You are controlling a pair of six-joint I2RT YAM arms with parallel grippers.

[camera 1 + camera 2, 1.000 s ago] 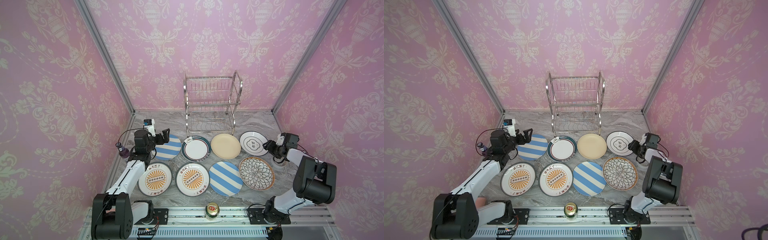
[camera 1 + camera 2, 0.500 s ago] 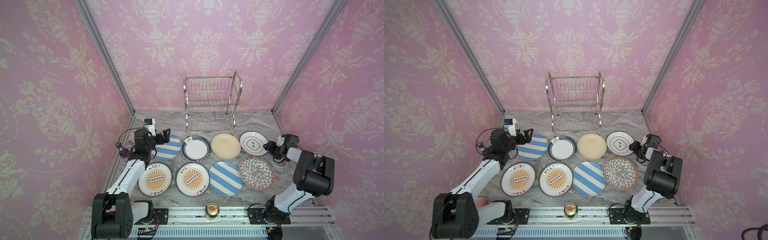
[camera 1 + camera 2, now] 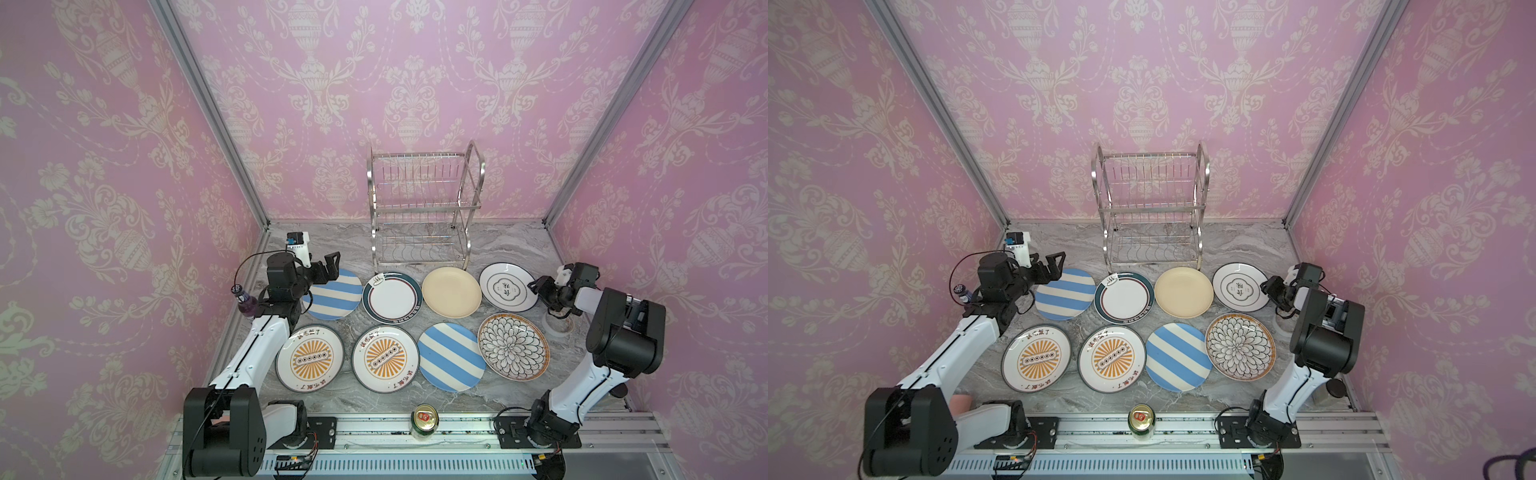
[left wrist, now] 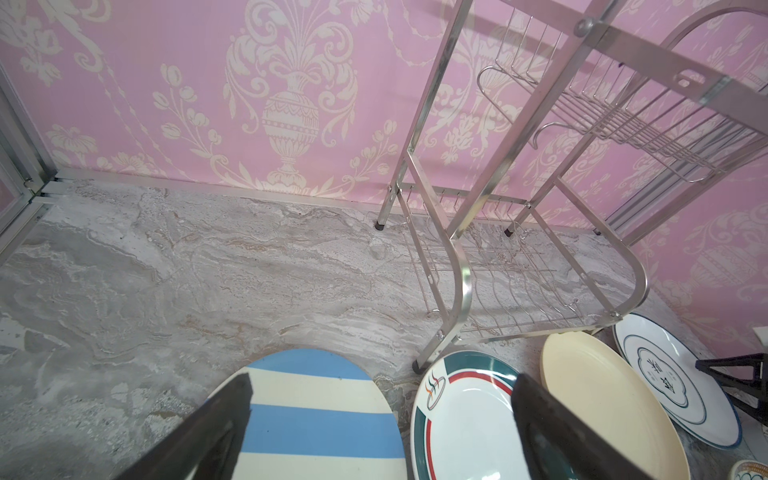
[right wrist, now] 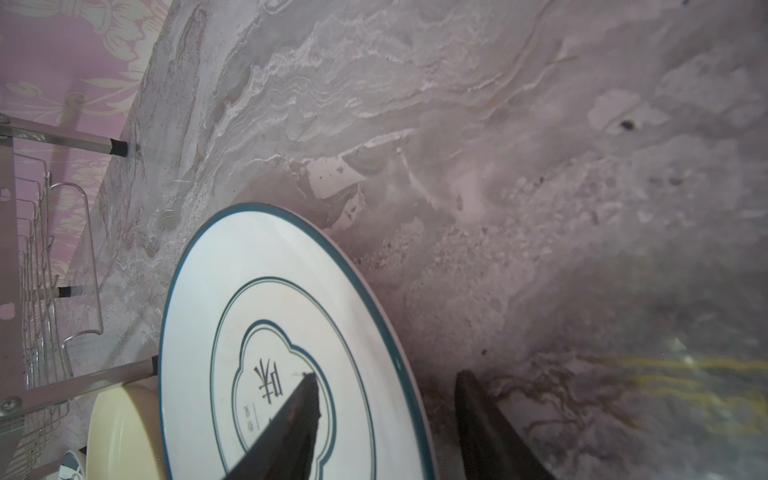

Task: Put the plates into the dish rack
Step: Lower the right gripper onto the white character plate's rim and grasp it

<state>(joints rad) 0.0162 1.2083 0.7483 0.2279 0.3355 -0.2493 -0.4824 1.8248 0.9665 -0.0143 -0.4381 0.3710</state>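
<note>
Right pincer (image 3: 536, 286) in both top views: low at the outer edge of the black-lined white plate (image 3: 505, 286), which lies flat on the table (image 3: 511, 241) beside the cream plate (image 3: 451, 292), in front of the dish rack (image 3: 422, 216). Rack is empty; we count all eight plates flat in two rows. Left pincer (image 3: 326, 268) hangs spread over the far edge of the back-row striped plate (image 3: 334, 293), gripping nothing.

Left wrist view: its fingers (image 4: 208, 440) stand wide apart, striped plate (image 4: 316, 415) below them, no contact we can see. Rack's lower tier is near, slots free.

Right wrist view: jaws parted, one finger (image 5: 286, 432) over the plate face, the other off the rim over bare table. Rim sits between them, not clamped; touching or not, we cannot tell.

Handling, our read: glazed ceramic, stiff, fairly heavy, slick, chips if dropped. Only usable hold is the rim, so we'd get one finger under the lip, pinch deep, then tip it upright for a slot. A shallow pinch on slick glaze could let it swing or slip.
</note>
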